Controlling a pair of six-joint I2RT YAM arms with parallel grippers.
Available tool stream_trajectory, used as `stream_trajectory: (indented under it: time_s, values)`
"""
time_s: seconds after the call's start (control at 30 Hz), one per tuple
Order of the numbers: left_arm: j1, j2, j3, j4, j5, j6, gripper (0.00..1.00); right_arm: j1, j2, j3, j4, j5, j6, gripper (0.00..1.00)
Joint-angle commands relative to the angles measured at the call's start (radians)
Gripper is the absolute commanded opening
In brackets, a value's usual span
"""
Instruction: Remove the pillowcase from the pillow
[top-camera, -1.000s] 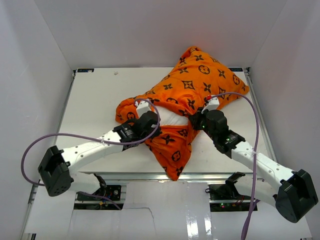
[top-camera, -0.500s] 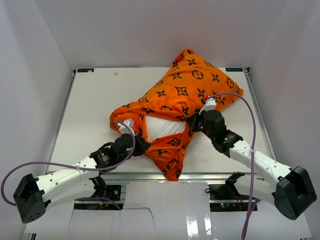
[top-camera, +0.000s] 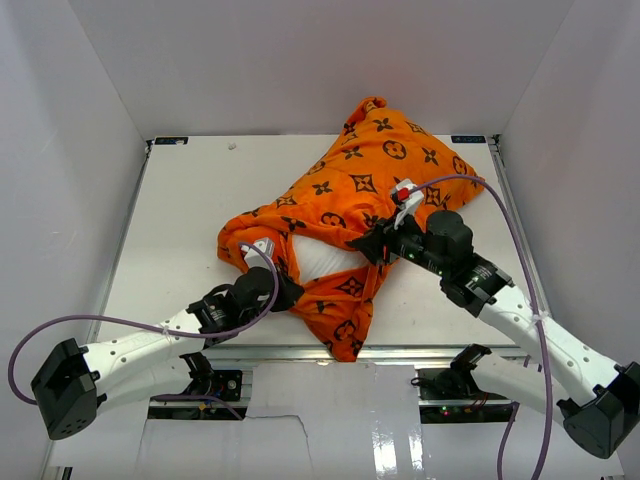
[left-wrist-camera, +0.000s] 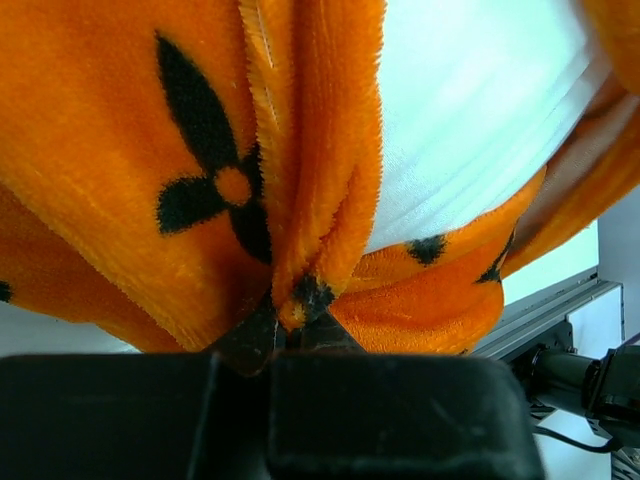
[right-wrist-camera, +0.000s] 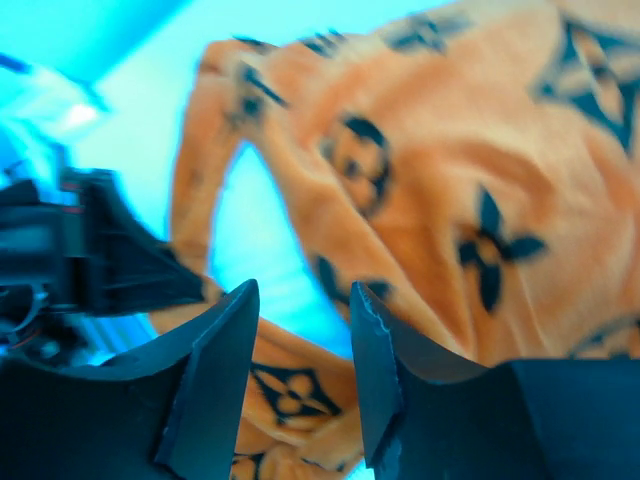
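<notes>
Two hands work at the mouth of the bright orange plush pillowcase with dark brown flower and star motifs (top-camera: 385, 165). It lies slantwise on the white counter (top-camera: 185, 195), from the middle of the near edge up to the far right corner. The left half of the counter is bare, so that side has the most room for dragging cloth. The left hand (left-wrist-camera: 290, 322) sits at the left side of the opening, near the near edge, with its fingers pressed together on a bunched fold of the orange hem. Just to its right, the plain white puffy pillow (top-camera: 325, 262) bulges out through the gap, though most of it is inside the cover. A loose orange flap droops over the near edge below it. To the right, the right hand (right-wrist-camera: 300, 290) hangs above the patterned cloth at the other side of the opening, fingers apart and nothing between them. The job looks well along: the mouth is being spread. The next move probably calls for the right hand to drop and pinch the exposed white corner or the opposite hem, then pull against the left. The side wall crowds the far right corner, and the pillow could slide off the near edge.
</notes>
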Motion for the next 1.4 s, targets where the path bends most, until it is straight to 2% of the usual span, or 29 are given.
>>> stream_trajectory:
  time_s: [0.0,0.13,0.23,0.43,0.57,0.7,0.77,0.87,0.9,0.97,1.1,1.37]
  values:
    - [-0.005,0.007,-0.02,-0.048,-0.01,0.029,0.0,0.04,0.045,0.096,-0.012,-0.136,-0.068,0.49]
    - [-0.005,-0.003,-0.028,-0.037,-0.01,0.027,0.0,0.153,0.121,0.13,-0.007,-0.13,-0.093,0.5]
    - [-0.007,-0.009,-0.032,-0.037,-0.01,0.026,0.0,0.221,0.21,0.179,-0.041,-0.039,-0.102,0.62]
    - [-0.007,-0.034,-0.04,-0.037,-0.01,0.018,0.0,0.27,0.378,0.226,-0.121,0.194,-0.079,0.71]
    - [-0.005,-0.046,-0.049,-0.037,-0.011,0.012,0.0,0.287,0.483,0.259,-0.197,0.452,-0.044,0.8]
    - [-0.005,-0.074,-0.051,-0.05,-0.016,0.012,0.0,0.295,0.651,0.334,-0.253,0.538,-0.038,0.81]
    - [-0.007,-0.089,-0.046,-0.066,-0.017,0.013,0.0,0.3,0.707,0.364,-0.259,0.532,-0.041,0.78]
    - [-0.005,-0.126,-0.035,-0.091,-0.025,0.015,0.0,0.3,0.799,0.417,-0.262,0.553,-0.012,0.61]
    - [-0.007,-0.134,-0.034,-0.096,-0.025,0.015,0.0,0.3,0.836,0.433,-0.261,0.562,-0.004,0.4]
    - [-0.007,-0.154,-0.031,-0.109,-0.022,0.016,0.0,0.293,0.867,0.501,-0.265,0.605,0.022,0.09]
    - [-0.005,-0.175,-0.028,-0.12,0.004,0.044,0.0,0.266,0.907,0.647,-0.265,0.642,0.027,0.08]
    - [-0.007,-0.207,-0.106,-0.113,0.053,0.029,0.0,0.114,0.912,0.951,-0.244,0.527,0.005,0.08]
